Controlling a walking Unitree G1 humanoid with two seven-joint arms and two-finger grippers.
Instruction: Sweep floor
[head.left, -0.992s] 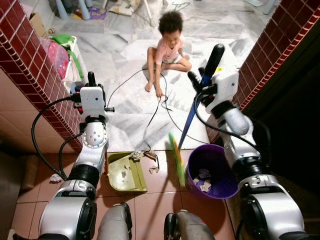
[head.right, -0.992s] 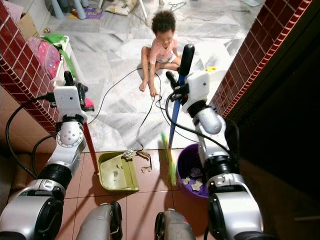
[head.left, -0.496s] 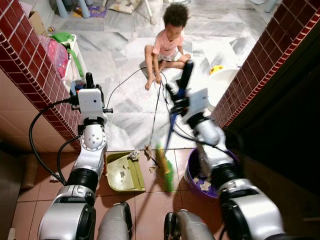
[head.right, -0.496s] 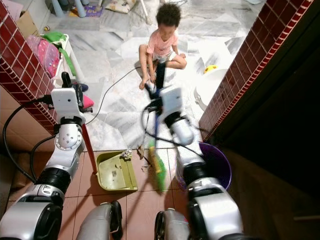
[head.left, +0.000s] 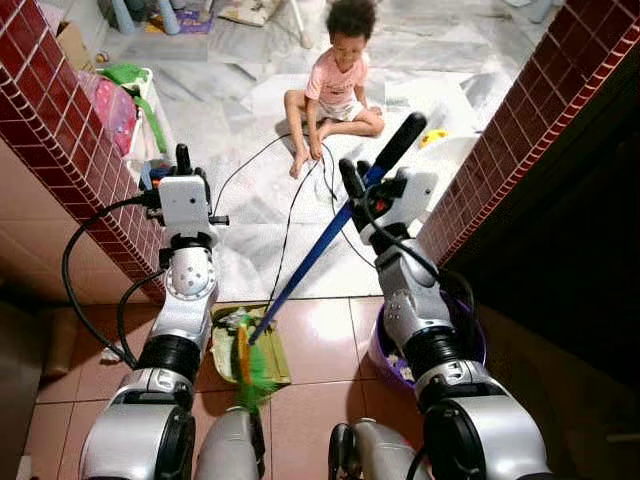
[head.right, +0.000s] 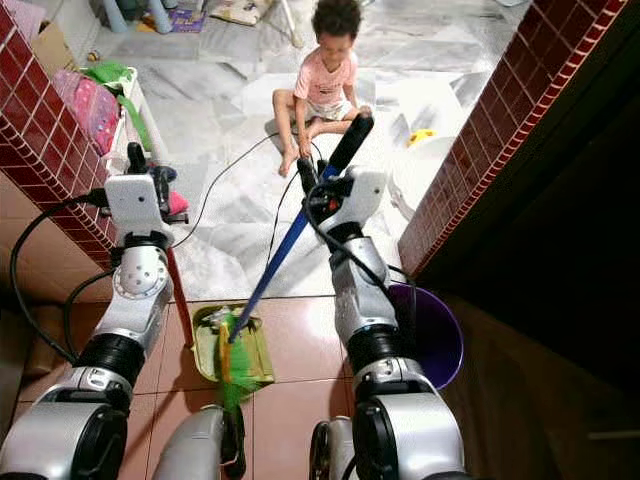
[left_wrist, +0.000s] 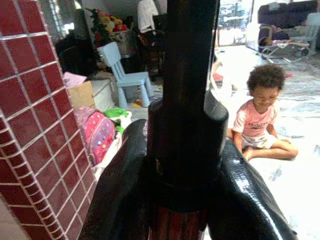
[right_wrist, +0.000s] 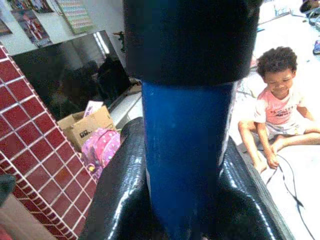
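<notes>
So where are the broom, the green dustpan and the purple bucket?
broom (head.left: 315, 253), left eye view, middle of its blue handle.
green dustpan (head.right: 205, 345), right eye view, its left rim.
purple bucket (head.right: 445, 335), right eye view, its right wall.

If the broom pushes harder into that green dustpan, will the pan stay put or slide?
Probably slide: the green dustpan looks like thin, light plastic on glossy tile. The left gripper, clamped on its upright handle, likely steadies it. The broom bristles appear soft and should bend first.
</notes>
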